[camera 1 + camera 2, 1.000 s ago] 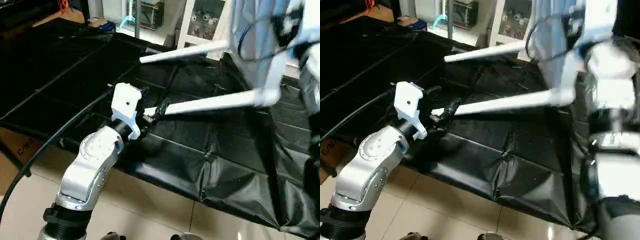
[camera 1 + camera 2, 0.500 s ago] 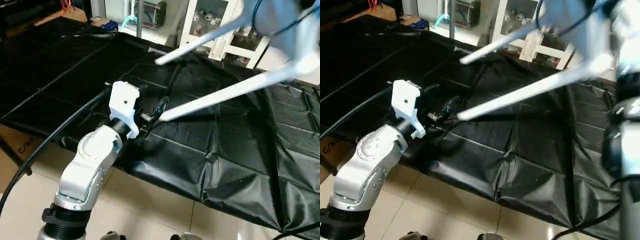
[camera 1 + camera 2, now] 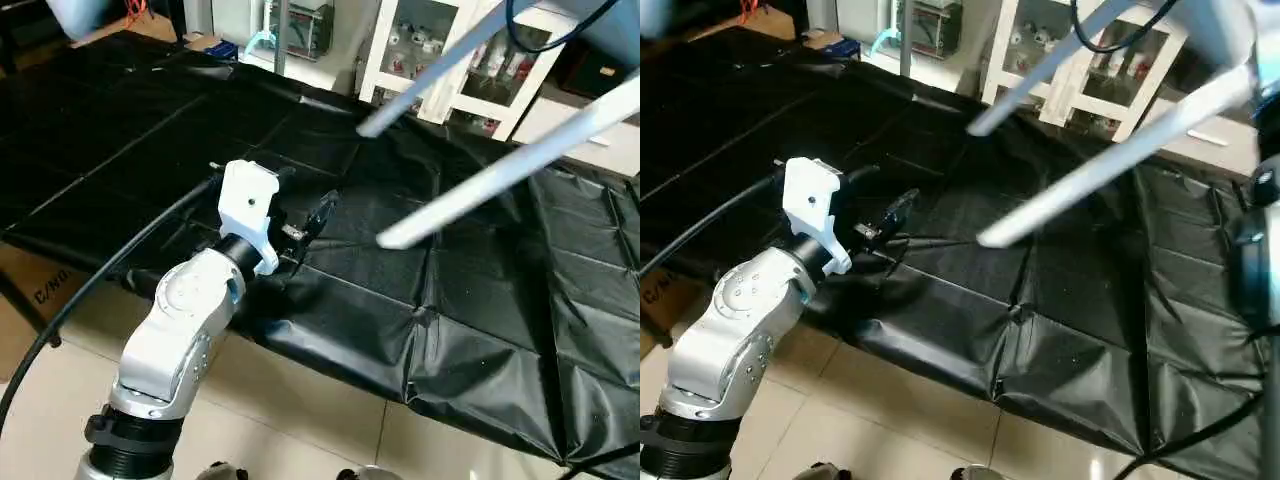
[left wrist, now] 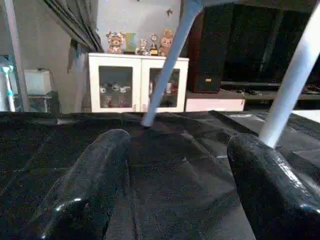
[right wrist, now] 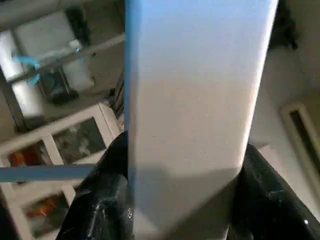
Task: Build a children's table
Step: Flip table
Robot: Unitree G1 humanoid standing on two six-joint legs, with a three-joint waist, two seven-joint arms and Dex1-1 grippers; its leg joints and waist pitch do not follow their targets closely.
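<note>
The children's table hangs tilted in the air on the right. Two of its white legs slant down to the left over the black mat: the nearer leg (image 3: 500, 175) and the farther leg (image 3: 430, 70). Both leg tips are clear of the mat. In the right wrist view my right gripper (image 5: 185, 200) is shut on the edge of the white table top (image 5: 195, 90), with one black finger (image 5: 107, 200) on each side of it. My left gripper (image 3: 305, 200) is well above the mat near its front edge, open and holding nothing. The nearer leg's tip floats a little to its right.
The black mat (image 3: 450, 330) covers the whole work surface, creased and draped over the front edge. A black cable (image 3: 100, 290) runs along my left arm. A white cabinet (image 3: 450, 80) with glass doors stands behind. Tiled floor lies below the front edge.
The table with its legs has swung up and to the right, and the nearer leg's tip has drawn away from my left gripper. The left arm has stayed still.
</note>
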